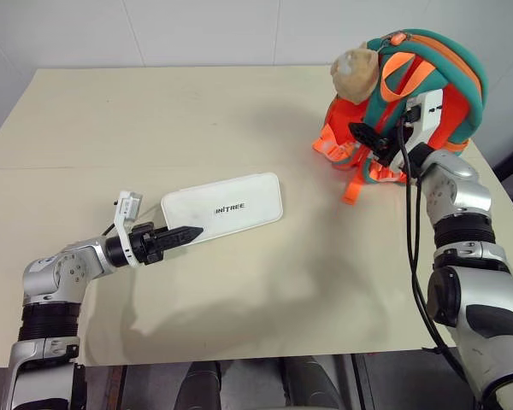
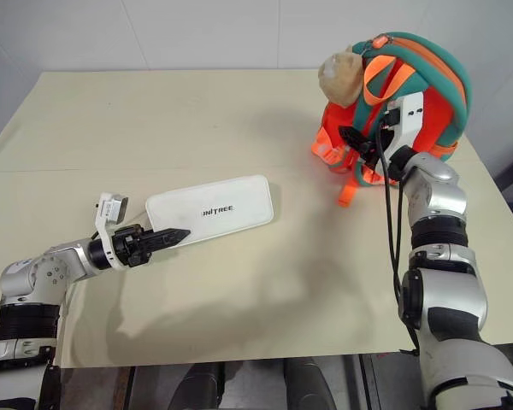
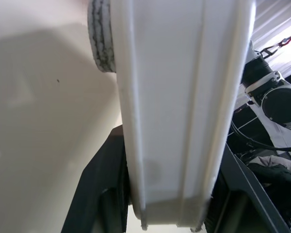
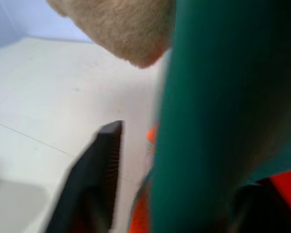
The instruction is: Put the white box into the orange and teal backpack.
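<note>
The white box (image 1: pixel 231 205), flat with dark lettering on top, lies level low over the beige table (image 1: pixel 171 111), left of the middle. My left gripper (image 1: pixel 185 232) is shut on its near-left end; in the left wrist view the box (image 3: pixel 174 97) runs between the two black fingers (image 3: pixel 99 194). The orange and teal backpack (image 1: pixel 436 94) stands upright at the table's far right, with a tan plush cat (image 1: pixel 356 73) on its upper left side. My right gripper (image 1: pixel 369 139) is closing around a teal strap (image 4: pixel 208 121) of the backpack.
Open tabletop separates the box from the backpack. Loose orange webbing (image 1: pixel 352 190) trails from the backpack onto the table. A black cable (image 1: pixel 413 248) hangs along my right arm. The table's front edge (image 1: pixel 265 352) is near me, and a white wall stands behind.
</note>
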Action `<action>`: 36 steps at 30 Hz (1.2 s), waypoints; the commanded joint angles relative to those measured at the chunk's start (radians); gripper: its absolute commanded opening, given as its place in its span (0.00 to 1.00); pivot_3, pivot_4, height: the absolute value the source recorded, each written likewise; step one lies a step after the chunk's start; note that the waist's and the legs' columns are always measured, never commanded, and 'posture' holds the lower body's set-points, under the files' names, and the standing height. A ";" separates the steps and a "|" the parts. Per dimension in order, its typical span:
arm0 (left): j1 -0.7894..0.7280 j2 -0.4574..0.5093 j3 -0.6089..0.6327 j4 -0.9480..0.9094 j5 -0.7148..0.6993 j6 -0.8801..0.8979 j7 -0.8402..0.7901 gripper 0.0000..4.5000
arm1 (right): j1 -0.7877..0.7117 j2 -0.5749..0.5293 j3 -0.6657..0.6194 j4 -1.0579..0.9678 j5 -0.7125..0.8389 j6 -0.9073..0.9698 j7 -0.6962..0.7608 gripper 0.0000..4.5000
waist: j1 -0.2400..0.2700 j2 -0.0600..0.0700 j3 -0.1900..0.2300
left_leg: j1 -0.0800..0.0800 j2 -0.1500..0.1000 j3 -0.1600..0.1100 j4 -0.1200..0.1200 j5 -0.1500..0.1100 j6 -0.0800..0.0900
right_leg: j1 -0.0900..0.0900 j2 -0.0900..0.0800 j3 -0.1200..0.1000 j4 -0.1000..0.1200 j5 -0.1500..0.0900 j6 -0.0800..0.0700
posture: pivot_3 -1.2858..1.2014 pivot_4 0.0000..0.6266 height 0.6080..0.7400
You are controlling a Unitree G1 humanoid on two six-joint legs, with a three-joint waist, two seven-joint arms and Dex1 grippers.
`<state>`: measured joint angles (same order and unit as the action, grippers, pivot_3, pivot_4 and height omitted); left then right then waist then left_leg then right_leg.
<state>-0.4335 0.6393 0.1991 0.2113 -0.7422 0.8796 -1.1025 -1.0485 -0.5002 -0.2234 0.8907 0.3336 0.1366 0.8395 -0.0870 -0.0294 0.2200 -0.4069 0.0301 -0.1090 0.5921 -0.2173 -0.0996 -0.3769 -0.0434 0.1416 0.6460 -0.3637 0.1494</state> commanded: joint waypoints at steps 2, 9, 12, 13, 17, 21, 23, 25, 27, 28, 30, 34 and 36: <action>-0.020 0.008 0.040 0.007 -0.007 -0.035 0.001 0.32 | -0.013 0.021 -0.034 -0.039 0.051 -0.016 0.058 0.09 | 0.000 0.000 0.000 | 0.000 0.000 0.000 0.000 0.000 0.000 | 0.000 0.000 0.000 0.000 0.000 0.000 | 0.52 0.24 1.00; -0.013 0.105 0.091 0.020 -0.031 0.005 -0.033 0.32 | 0.082 0.012 0.014 -0.370 0.171 0.329 0.166 0.00 | -0.001 0.001 0.001 | 0.000 0.001 0.000 0.000 0.000 0.000 | -0.001 0.001 0.000 0.002 0.000 0.000 | 0.52 0.24 1.00; 0.008 0.171 0.132 0.017 -0.034 0.026 -0.034 0.32 | 0.193 -0.068 0.050 -0.670 0.321 0.622 0.245 0.00 | 0.004 0.001 0.001 | -0.001 0.001 -0.001 -0.001 0.000 -0.001 | -0.002 0.001 0.000 0.002 -0.001 -0.001 | 0.52 0.24 1.00; 0.019 0.184 0.144 0.011 -0.039 0.032 -0.036 0.32 | 0.217 -0.094 0.044 -0.743 0.372 0.700 0.247 0.00 | 0.004 0.001 0.001 | -0.001 0.001 -0.002 -0.001 0.000 -0.001 | -0.002 0.001 -0.001 0.002 -0.001 -0.001 | 0.52 0.24 1.00; 0.059 0.207 0.188 -0.011 -0.052 0.041 -0.036 0.32 | 0.287 -0.164 -0.037 -0.962 0.606 0.970 0.207 0.00 | 0.004 0.002 0.001 | -0.001 0.001 -0.001 -0.002 0.000 0.000 | -0.002 0.000 -0.001 0.001 -0.002 -0.002 | 0.52 0.24 1.00; 0.069 0.199 0.209 -0.025 -0.061 0.031 -0.028 0.32 | 0.381 -0.222 -0.103 -1.132 0.836 1.162 0.157 0.00 | 0.012 0.002 0.001 | -0.001 0.001 -0.002 -0.002 0.000 0.000 | -0.002 0.000 -0.001 0.001 -0.002 -0.002 | 0.52 0.24 1.00; 0.074 0.193 0.214 -0.036 -0.068 0.028 -0.029 0.32 | 0.424 -0.247 -0.136 -1.189 0.970 1.226 0.108 0.00 | 0.014 0.002 0.001 | -0.001 0.001 -0.002 -0.002 0.000 0.000 | -0.002 0.000 -0.001 0.000 -0.002 -0.002 | 0.52 0.24 1.00; 0.077 0.185 0.222 -0.051 -0.078 0.029 -0.028 0.32 | 0.464 -0.290 -0.159 -1.218 1.114 1.261 0.055 0.00 | 0.017 0.002 0.001 | -0.001 0.001 -0.001 -0.002 0.000 0.000 | -0.002 0.000 -0.001 0.000 -0.002 -0.002 | 0.52 0.24 1.00; 0.082 0.183 0.227 -0.063 -0.089 0.030 -0.029 0.32 | 0.502 -0.352 -0.168 -1.221 1.247 1.270 0.016 0.00 | 0.020 0.002 0.001 | -0.001 0.001 -0.001 -0.002 -0.001 0.001 | -0.002 0.000 -0.001 0.000 -0.002 -0.002 | 0.52 0.24 1.00; 0.085 0.184 0.228 -0.069 -0.095 0.031 -0.030 0.32 | 0.524 -0.385 -0.168 -1.217 1.296 1.270 0.000 0.00 | 0.022 0.001 0.001 | -0.001 0.001 -0.001 -0.002 -0.001 0.001 | -0.002 0.000 -0.001 -0.001 -0.002 -0.002 | 0.52 0.24 1.00; 0.090 0.184 0.231 -0.078 -0.103 0.032 -0.030 0.32 | 0.564 -0.431 -0.167 -1.209 1.323 1.265 -0.016 0.00 | 0.026 0.001 0.001 | -0.001 0.001 -0.001 -0.002 -0.001 0.001 | -0.002 0.000 -0.001 -0.001 -0.002 -0.002 | 0.52 0.24 1.00; 0.097 0.179 0.247 -0.111 -0.130 0.021 -0.033 0.32 | 0.633 -0.477 -0.148 -1.194 1.280 1.246 0.013 0.00 | 0.032 0.001 0.001 | -0.001 0.001 -0.001 -0.001 -0.001 0.002 | -0.001 0.000 -0.001 -0.001 -0.002 -0.002 | 0.52 0.24 1.00; 0.098 0.183 0.261 -0.129 -0.153 0.035 -0.030 0.32 | 0.647 -0.483 -0.135 -1.203 1.246 1.232 0.036 0.00 | 0.034 0.001 0.001 | -0.001 0.001 -0.001 0.000 -0.001 0.002 | -0.001 0.000 -0.001 -0.001 -0.002 -0.002 | 0.52 0.24 1.00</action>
<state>-0.3349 0.8175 0.4102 0.1309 -0.8431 0.9162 -1.1171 -0.4028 -0.9620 -0.3550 -0.2941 1.5862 1.3901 0.8418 -0.0535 -0.0287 0.2209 -0.4085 0.0307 -0.1096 0.5919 -0.2185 -0.0979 -0.3783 -0.0434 0.1407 0.6446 -0.3658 0.1474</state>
